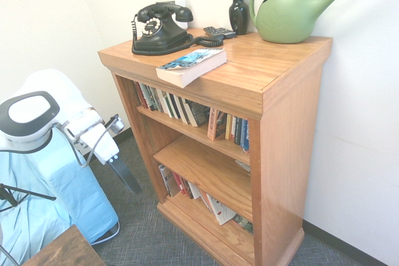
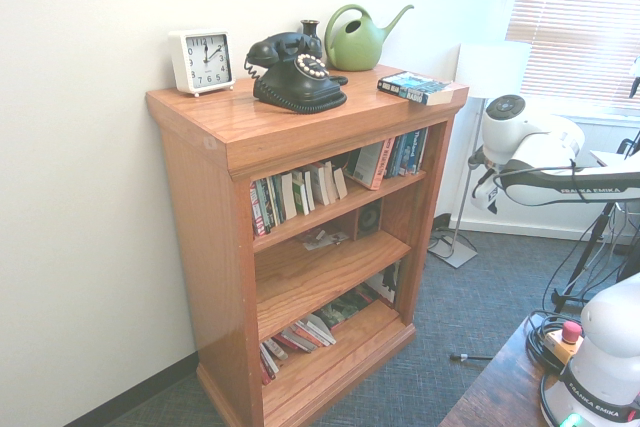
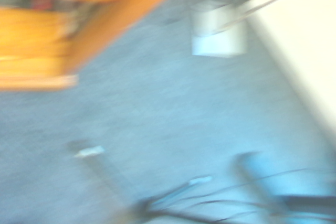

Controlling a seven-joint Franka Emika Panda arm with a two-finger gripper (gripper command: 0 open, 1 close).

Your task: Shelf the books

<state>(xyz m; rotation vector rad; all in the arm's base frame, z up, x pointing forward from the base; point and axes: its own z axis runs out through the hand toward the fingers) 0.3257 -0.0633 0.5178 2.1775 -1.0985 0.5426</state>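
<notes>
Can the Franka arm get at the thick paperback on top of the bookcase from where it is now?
Probably yes: the paperback lies at the front edge of the bookcase top, with the phone behind it. The gripper looks empty beside the bookcase, but would likely have to rise first.

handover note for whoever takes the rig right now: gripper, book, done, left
Gripper: away from the bookcase, off the side by the floor lamp; nothing seen in it. Finger opening hard to judge from the views.
Book: thick blue-and-black paperback lying flat on the bookcase top, at the front edge, fore-edge slightly overhanging.
Done: upper-shelf books and bottom-shelf books sit in the case.
Left: pick up the paperback and shelve it. Top or middle shelf isn't stated; confirm first.
</notes>
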